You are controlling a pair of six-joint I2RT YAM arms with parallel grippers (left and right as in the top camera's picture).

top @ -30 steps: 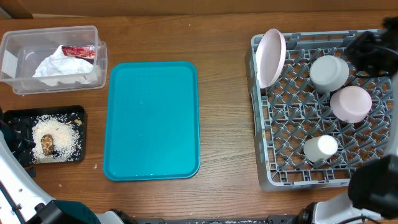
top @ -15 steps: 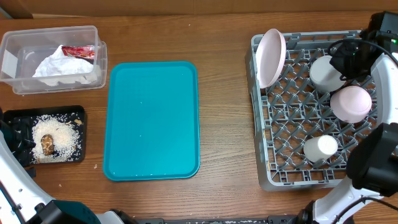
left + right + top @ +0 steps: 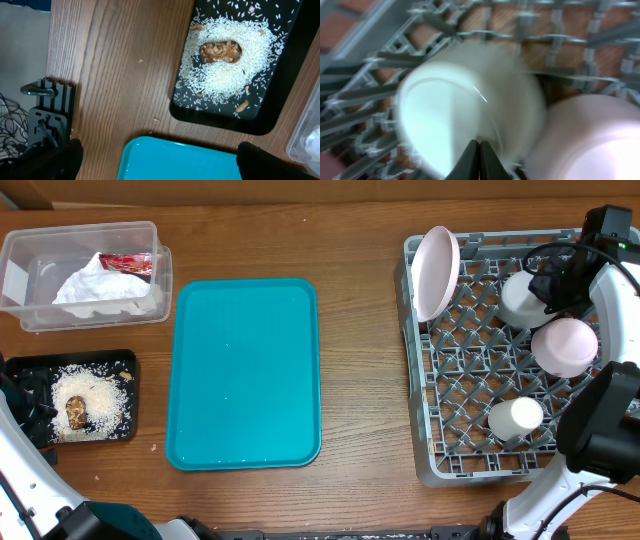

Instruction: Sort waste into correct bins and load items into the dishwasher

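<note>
Four dishes point(image 3: 436, 270) stand in dish rack point(image 3: 440, 460); right claw point(image 3: 479, 150) pinched shut, empty, over greyish bowl point(image 3: 520, 298); left claw point(image 3: 159, 157) spread wide. Loading seemingly finishing; next: lift clear.

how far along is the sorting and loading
Waste looks sorted: crumpled white paper napkin and red foil wrapper in the clear plastic tub, white rice scraps in the black plastic tray. Pale pink plate stands in the grey lattice rack. Shut right hand is over the greyish bowl there. Little seems left.
</note>
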